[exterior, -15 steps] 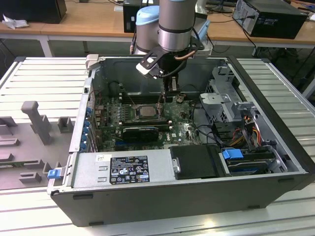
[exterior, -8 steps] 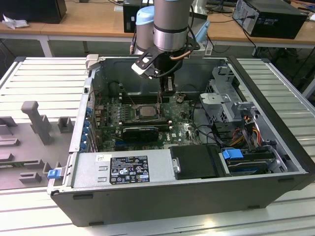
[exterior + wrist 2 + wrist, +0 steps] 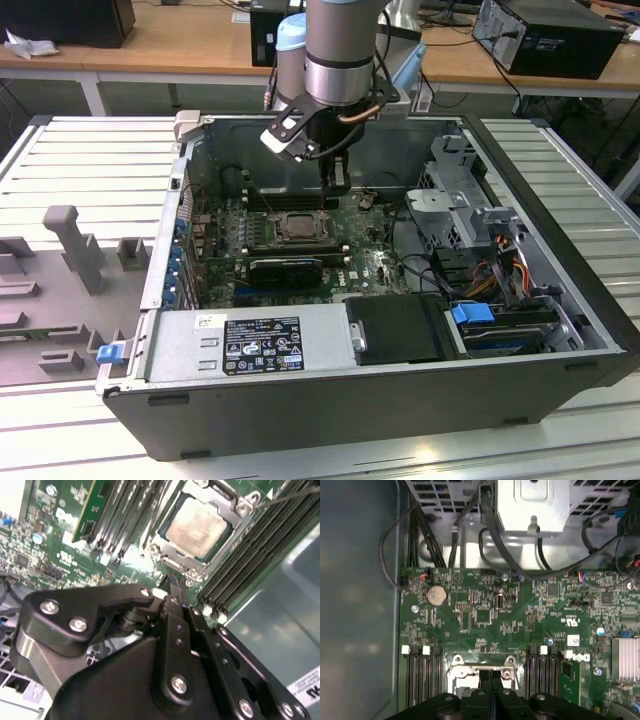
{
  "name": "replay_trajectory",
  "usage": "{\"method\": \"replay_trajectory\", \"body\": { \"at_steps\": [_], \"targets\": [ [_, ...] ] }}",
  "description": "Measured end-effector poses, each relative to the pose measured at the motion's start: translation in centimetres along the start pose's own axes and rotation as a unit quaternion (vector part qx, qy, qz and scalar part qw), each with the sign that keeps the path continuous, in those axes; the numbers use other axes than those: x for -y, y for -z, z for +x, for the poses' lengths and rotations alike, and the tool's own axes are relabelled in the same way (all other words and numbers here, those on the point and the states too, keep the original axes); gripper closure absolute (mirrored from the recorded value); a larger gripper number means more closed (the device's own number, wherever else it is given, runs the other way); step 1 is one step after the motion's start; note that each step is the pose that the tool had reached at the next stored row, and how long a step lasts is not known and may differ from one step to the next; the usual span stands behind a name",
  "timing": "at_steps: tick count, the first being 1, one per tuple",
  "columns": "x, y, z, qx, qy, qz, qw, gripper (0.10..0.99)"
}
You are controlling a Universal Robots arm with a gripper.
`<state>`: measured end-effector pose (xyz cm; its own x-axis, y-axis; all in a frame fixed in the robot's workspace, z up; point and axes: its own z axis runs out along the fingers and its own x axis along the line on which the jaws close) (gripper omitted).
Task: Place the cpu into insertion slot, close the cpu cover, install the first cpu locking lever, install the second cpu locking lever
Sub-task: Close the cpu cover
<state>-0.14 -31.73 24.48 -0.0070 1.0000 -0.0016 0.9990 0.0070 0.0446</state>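
The cpu (image 3: 197,522) lies flat in the insertion slot (image 3: 299,225) on the green board, its pale silver top showing. The cpu cover (image 3: 172,555), a silvery frame, lies down around it. A thin metal lever rod (image 3: 285,497) runs out from one corner of the cover. My gripper (image 3: 172,599) hangs just beside the socket's edge with its black fingers pressed together, nothing seen between them. In the first wrist view the gripper (image 3: 490,679) stands right at the socket's metal rim (image 3: 480,666). In the exterior view the gripper (image 3: 336,182) is over the socket's far side.
Black memory slots (image 3: 250,555) flank the socket, and a green card (image 3: 90,505) stands in one. The open computer case has a drive cage (image 3: 460,190) on the exterior view's right, cables (image 3: 470,540) by it, and a power supply (image 3: 250,340) along the front.
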Motion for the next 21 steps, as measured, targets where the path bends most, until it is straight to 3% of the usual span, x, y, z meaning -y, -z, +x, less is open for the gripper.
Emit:
{"method": "replay_trajectory", "body": {
  "at_steps": [1,3,6,21],
  "targets": [
    [0.13,-0.18,0.0,0.0,0.0,0.0,1.0,0.98],
    [1.31,-0.63,0.01,-0.0001,0.001,0.0013,1.0,0.98],
    [2.17,-0.72,0.02,-0.0002,0.002,0.0053,1.0,0.98],
    [4.14,-0.69,0.05,-0.0001,0.002,0.0058,1.0,0.98]
  ]
}}
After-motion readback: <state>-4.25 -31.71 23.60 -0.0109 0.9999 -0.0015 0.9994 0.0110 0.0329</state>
